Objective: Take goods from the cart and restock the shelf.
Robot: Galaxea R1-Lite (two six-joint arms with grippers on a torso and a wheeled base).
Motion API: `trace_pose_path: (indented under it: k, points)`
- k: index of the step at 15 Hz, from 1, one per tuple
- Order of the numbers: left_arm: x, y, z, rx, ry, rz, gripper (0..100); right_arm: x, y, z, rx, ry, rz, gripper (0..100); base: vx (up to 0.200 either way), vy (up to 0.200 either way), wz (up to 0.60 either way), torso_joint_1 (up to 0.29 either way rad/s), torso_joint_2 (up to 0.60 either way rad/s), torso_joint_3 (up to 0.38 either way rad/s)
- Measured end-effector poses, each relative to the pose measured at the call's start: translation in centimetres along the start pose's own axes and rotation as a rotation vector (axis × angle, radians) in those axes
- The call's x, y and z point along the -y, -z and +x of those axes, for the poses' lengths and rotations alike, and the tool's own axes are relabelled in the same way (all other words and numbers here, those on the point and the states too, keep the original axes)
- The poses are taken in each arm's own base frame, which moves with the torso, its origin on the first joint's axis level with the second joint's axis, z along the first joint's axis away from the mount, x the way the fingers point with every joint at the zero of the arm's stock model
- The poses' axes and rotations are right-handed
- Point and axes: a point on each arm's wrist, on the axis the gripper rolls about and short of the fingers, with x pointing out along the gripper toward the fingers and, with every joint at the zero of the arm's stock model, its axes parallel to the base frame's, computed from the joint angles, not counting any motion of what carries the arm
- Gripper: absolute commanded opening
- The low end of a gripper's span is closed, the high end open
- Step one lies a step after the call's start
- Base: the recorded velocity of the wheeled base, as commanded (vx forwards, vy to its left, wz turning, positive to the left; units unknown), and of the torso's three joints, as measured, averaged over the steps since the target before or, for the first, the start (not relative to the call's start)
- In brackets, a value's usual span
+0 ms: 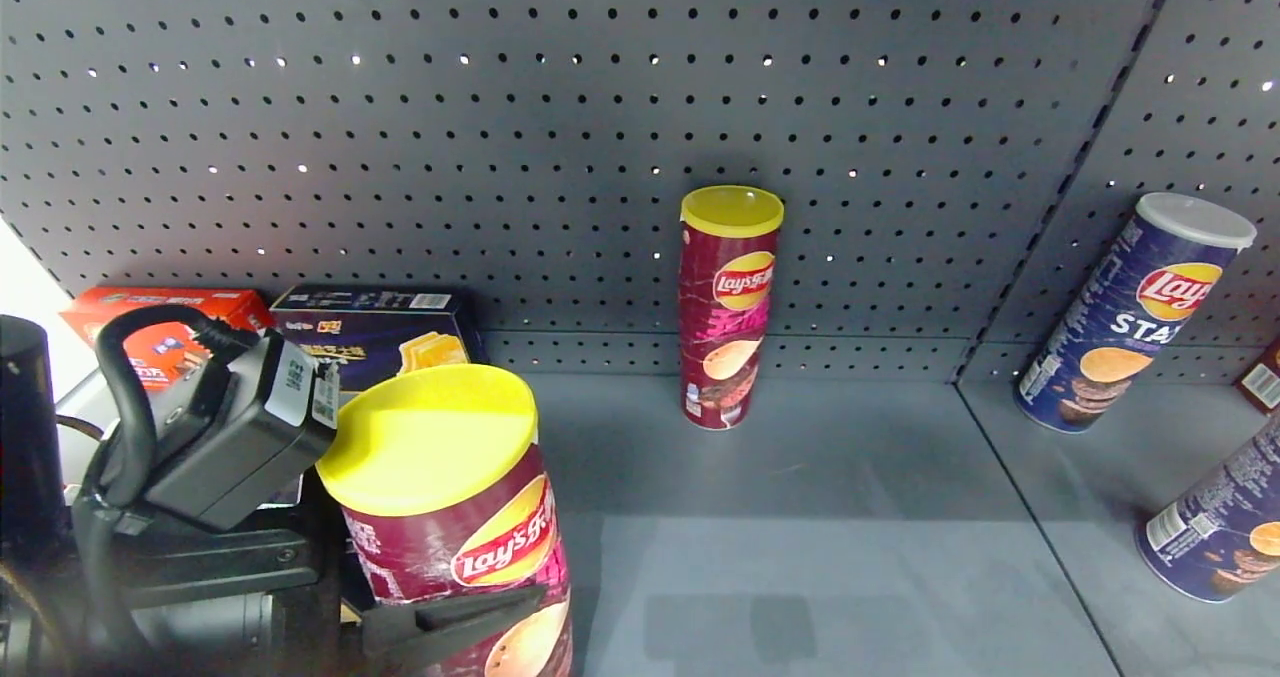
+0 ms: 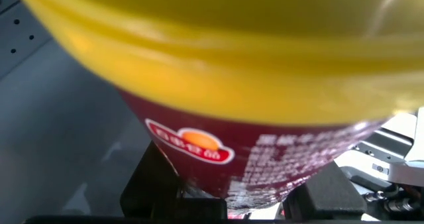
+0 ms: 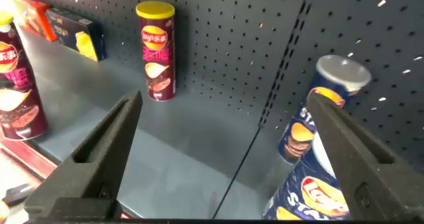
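Red box [image 1: 165,322]: rear left of the shelf [image 1: 850,557], beside the dark box [image 1: 380,332].
Left gripper [image 1: 430,607]: clenched on the held can's middle.
Held can [image 1: 450,497]: maroon, yellow lid, upright at the shelf's left front.
Standing can [image 1: 728,307]: matching type, mid-shelf, against the pegboard.
Blue cans [image 1: 1135,317]: two, in the right bay.
Right gripper [image 3: 224,105]: released, fingers wide apart, near the blue cans.

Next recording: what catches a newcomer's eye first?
The maroon chip can with a yellow plastic lid, clamped in the left gripper at front left of the grey shelf. A matching maroon can stands upright against the pegboard back, with a dark blue, white-lidded can farther right.
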Motion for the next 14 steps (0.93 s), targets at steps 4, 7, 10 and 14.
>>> trace_pose_path:
  k: [4,7,10,14]
  points:
    - [0.0,0.0,0.0,0.000,0.000,-0.001,0,0.8,-0.1,1.4,-0.028,-0.028,0.026,100,0.000,0.000,0.00,0.000,0.00,0.000]
    - [0.0,0.4,0.1,-0.012,0.002,-0.006,0,1.6,-0.5,2.8,-0.023,-0.015,0.023,100,0.000,0.000,0.00,0.000,0.00,0.000]
    - [0.1,0.6,0.1,-0.017,0.003,-0.009,0,2.2,-0.3,4.2,-0.047,-0.010,0.038,100,0.000,0.000,0.00,0.000,0.00,0.000]
    - [0.0,0.7,0.0,-0.018,-0.001,-0.011,0,2.0,-0.4,6.8,-0.030,-0.045,0.058,100,0.000,0.000,0.00,0.000,0.00,0.000]
